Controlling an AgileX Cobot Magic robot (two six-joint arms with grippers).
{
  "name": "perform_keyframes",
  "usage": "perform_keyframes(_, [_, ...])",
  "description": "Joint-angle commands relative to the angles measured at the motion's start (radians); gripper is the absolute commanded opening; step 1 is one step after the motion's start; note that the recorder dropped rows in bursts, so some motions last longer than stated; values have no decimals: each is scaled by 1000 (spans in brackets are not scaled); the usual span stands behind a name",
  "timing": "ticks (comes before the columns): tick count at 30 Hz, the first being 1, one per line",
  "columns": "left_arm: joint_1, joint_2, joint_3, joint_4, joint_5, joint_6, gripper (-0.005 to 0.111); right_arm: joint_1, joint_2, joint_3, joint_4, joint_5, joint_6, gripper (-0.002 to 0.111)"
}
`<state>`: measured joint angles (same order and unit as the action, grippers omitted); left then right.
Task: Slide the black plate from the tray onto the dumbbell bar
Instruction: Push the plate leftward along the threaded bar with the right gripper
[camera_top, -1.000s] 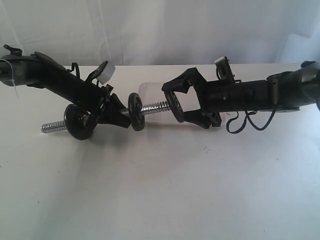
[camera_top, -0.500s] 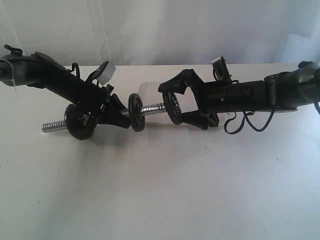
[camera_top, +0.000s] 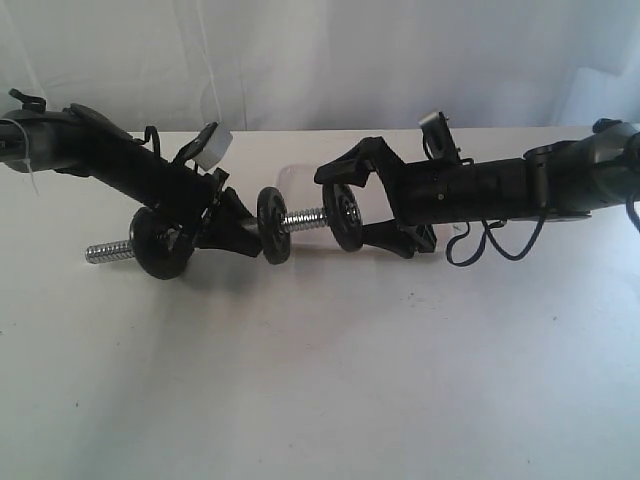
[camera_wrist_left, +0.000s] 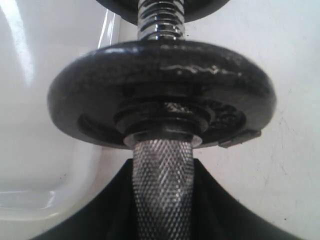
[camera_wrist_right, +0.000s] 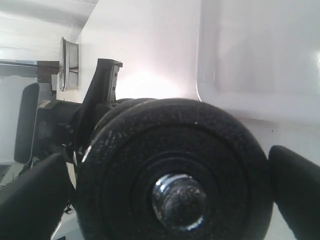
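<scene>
Sloped down from the table's left edge with the left gripper (camera_top: 232, 230) clamped on the short chrome dumbbell bar's (camera_top: 305, 216) middle. Found the small round black plate (camera_top: 347, 217) threaded on the bar's right end, between the wide-spread jaws of the right gripper (camera_top: 347, 205), that arm near level from the right edge.

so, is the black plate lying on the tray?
No, the plate is threaded on the bar, whose chrome end pokes out through its centre hole.
</scene>
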<state>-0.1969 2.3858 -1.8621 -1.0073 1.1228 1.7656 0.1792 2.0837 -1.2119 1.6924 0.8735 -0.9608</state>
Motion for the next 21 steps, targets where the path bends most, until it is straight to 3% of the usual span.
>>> perform_keyframes(1, [-12, -6, 0, -475, 81, 18, 0, 4, -18, -13, 37, 41, -3, 105])
perform_keyframes(11, [-12, -6, 0, -479, 98, 18, 0, -3, -18, -13, 10, -66, -32, 105])
perform_keyframes(21, [15, -6, 0, -503, 98, 18, 0, -1, -17, -14, 20, 14, -43, 105])
